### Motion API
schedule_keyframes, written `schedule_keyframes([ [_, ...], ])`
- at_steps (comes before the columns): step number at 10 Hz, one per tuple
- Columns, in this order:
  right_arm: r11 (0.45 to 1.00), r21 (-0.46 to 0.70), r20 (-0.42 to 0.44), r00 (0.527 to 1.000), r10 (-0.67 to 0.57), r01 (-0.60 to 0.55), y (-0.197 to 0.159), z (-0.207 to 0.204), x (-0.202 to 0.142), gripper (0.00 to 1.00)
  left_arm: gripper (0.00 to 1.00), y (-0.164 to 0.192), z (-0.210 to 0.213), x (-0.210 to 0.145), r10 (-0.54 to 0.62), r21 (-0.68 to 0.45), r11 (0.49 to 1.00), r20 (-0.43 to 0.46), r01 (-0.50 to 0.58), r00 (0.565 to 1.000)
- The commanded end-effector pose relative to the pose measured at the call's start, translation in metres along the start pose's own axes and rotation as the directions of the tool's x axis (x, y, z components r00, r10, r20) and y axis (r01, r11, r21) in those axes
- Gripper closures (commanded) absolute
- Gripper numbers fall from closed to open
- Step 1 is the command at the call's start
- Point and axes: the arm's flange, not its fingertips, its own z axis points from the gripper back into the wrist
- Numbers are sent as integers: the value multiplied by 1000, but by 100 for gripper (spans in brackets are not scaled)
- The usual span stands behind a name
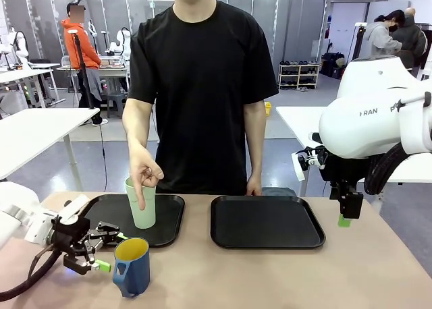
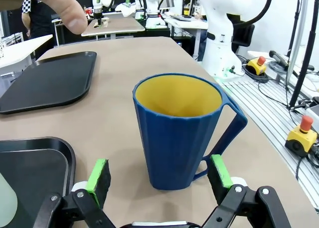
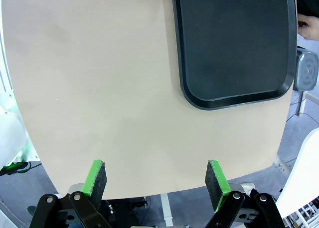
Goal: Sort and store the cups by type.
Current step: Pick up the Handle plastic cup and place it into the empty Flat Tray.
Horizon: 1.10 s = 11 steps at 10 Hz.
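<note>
The shared tan table (image 1: 283, 275) carries two black trays side by side, with the person standing at its far edge. In the front view you can see the mint-green tumbler (image 1: 143, 211) upright in the left tray (image 1: 174, 221), with the person's hand (image 1: 145, 175) held in the air in front of it, index finger pointing down; that hand neither grips it nor rests on it. The blue mug (image 1: 133, 265) stands on bare table just in front of that tray. Your left gripper (image 1: 109, 251) sits low beside it, pointing at it, while the right gripper (image 1: 346, 219) hangs near the table's right edge, past the right tray (image 1: 266, 221). The left wrist view adds what the front cannot: the fingers are spread wide, and the mug stands just ahead between the green pads (image 2: 98, 175), touching neither, its handle toward the pad at picture right. The right wrist view looks straight down: fingers wide with nothing between them, the right tray bare. I judge you are on the approach to grasp the mug; next, ease forward, keep the pad off the handle, close on the body, then carry it, probably to the bare tray
</note>
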Motion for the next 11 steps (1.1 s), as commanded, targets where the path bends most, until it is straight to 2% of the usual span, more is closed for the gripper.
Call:
schedule_keyframes([
  [1,1000,1,-11,1000,-4,4,-1,1,-1,0,0,8,-7,-5,-44,-17,999,30,44,999],
  [11,1000,1,-11,1000,-4,4,-1,1,-1,0,0,9,-44,-16,-17,-115,993,77,26,997],
])
